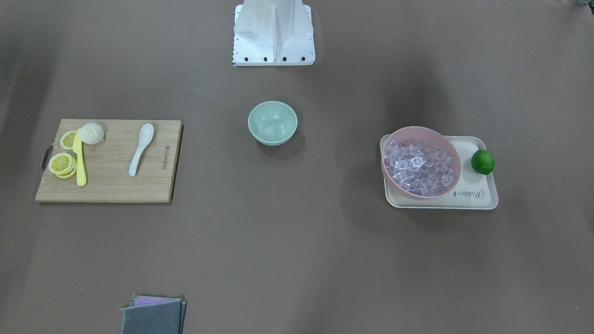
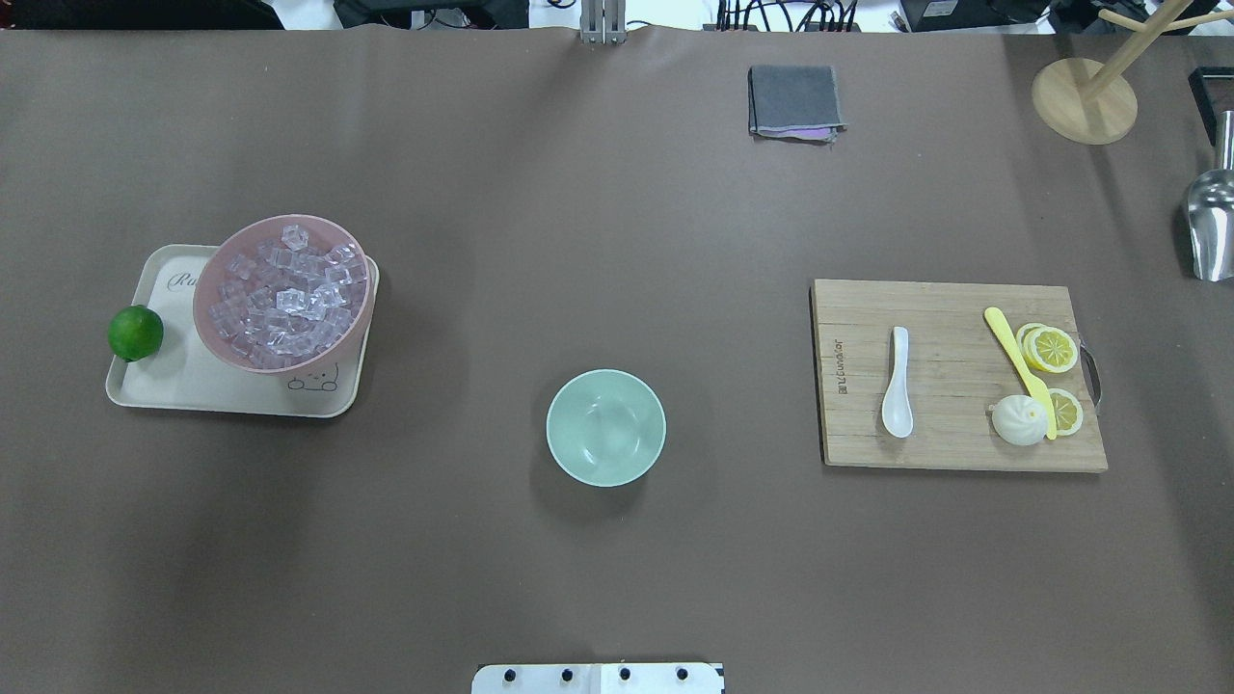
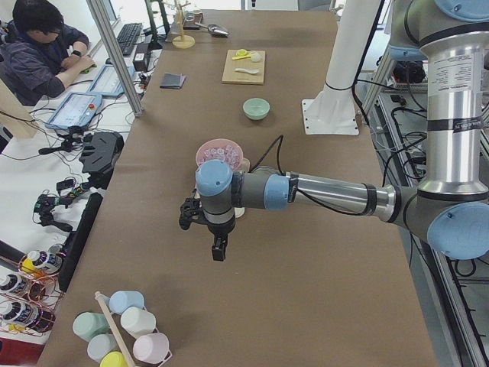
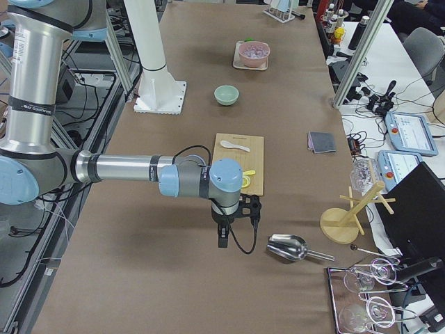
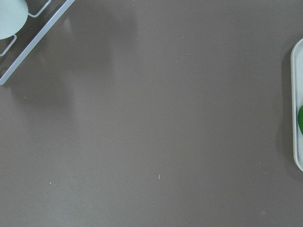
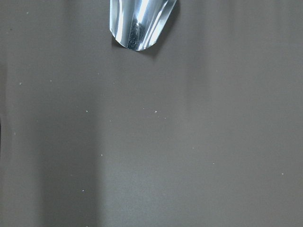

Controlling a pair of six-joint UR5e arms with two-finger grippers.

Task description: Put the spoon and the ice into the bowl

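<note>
Left claw (image 3: pixel 218 249) and right claw (image 4: pixel 222 236) only in side views, opening not discernible; lime (image 5: pixel 300 120) edge-cropped.

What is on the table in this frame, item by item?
bowl: one, mint green, table centre, empty.
spoon: one, white, on the cutting board.
ice: many cubes, clear, in the pink bowl.
pink bowl: one, pink, on the tray.
tray: one, cream, robot's left side.
lime: one, green, on the tray.
cutting board: one, wooden, robot's right side.
knife: one, yellow, on the cutting board.
lemon slices: several, yellow, by the knife.
bun: one, white, beside the knife.
cloths: folded stack, grey and purple, far edge.
scoop: one, silver, right end.
stand: one, wooden, far right corner.
left claw: one, black, above bare table.
right claw: one, black, near the scoop.
</note>
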